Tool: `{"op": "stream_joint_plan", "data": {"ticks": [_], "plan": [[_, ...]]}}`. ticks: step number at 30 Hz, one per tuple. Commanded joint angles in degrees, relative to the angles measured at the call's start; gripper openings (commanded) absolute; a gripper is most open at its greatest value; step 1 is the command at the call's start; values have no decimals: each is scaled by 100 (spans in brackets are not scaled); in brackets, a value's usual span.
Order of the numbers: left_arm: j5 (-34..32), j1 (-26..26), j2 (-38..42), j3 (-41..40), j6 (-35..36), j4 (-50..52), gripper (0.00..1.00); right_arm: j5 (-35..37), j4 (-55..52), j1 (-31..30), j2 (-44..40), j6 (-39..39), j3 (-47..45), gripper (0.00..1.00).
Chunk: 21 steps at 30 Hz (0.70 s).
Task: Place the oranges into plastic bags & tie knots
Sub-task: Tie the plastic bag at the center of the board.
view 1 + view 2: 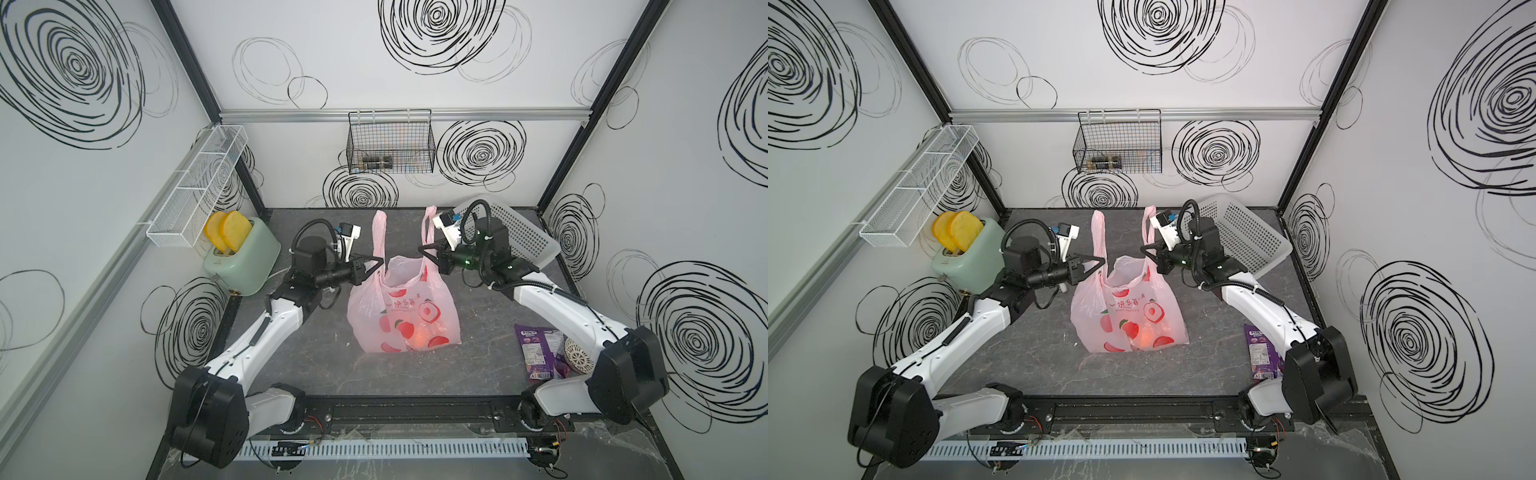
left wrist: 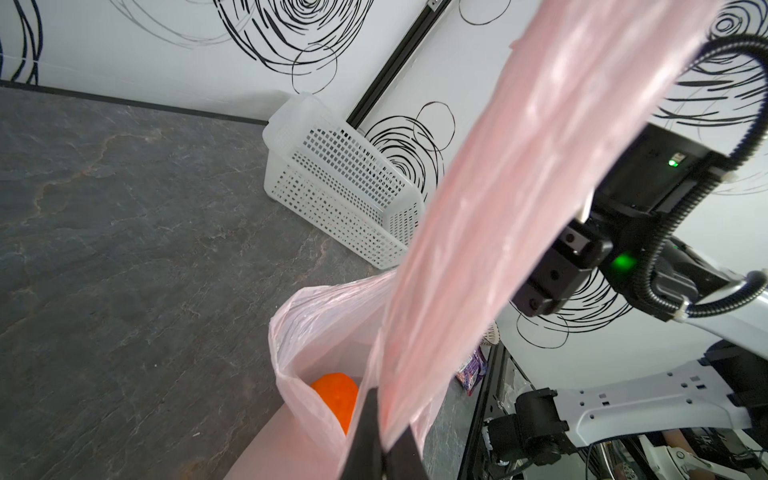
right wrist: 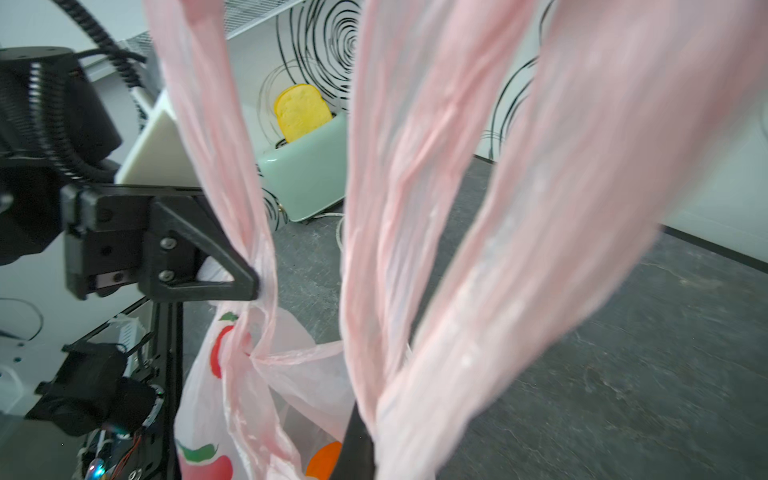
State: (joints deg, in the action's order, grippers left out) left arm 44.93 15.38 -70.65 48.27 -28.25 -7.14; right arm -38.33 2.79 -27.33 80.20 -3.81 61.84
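— Where's the bag?
— Pink bag (image 1: 401,320) stands mid-table (image 1: 316,365), mouth open. One orange (image 2: 334,395) inside; maybe more, the film blurs it.
— Jaws?
— Left jaws pinch the left handle (image 1: 379,237). Right jaws clenched on the right handle (image 1: 428,228).

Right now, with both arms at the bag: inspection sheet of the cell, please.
Surface: dark grey marbled tabletop, no spill seen.
Job's things: pink bag stands open; one orange shows inside, others not visible; no knot yet, handles apart.
Clutter: toaster holding toast slices; white basket; purple packet.
Grippers: left gripper shut on left handle; right gripper shut on right handle.
Cables: black hoses loop over both wrists; none seen snagged.
Surroundings: wire basket on the rear wall, mesh shelf on a side wall.
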Motion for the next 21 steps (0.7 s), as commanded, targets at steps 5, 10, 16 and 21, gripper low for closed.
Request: {"op": "stream_joint_plan", "data": {"ticks": [5, 10, 16, 21], "plan": [[70, 175, -424, 616, 987, 1215, 0, -1660, -1024, -613, 322, 1488, 356, 0], [379, 228, -517, 731, 1465, 1581, 0, -1593, -1962, -765, 789, 2028, 877, 0], [565, 220, -496, 763, 1799, 1789, 0, -649, -2215, -774, 821, 1983, 1139, 13], [570, 229, -537, 746, 1634, 1599, 0, 51, -1683, -895, 291, 1445, 672, 58]]}}
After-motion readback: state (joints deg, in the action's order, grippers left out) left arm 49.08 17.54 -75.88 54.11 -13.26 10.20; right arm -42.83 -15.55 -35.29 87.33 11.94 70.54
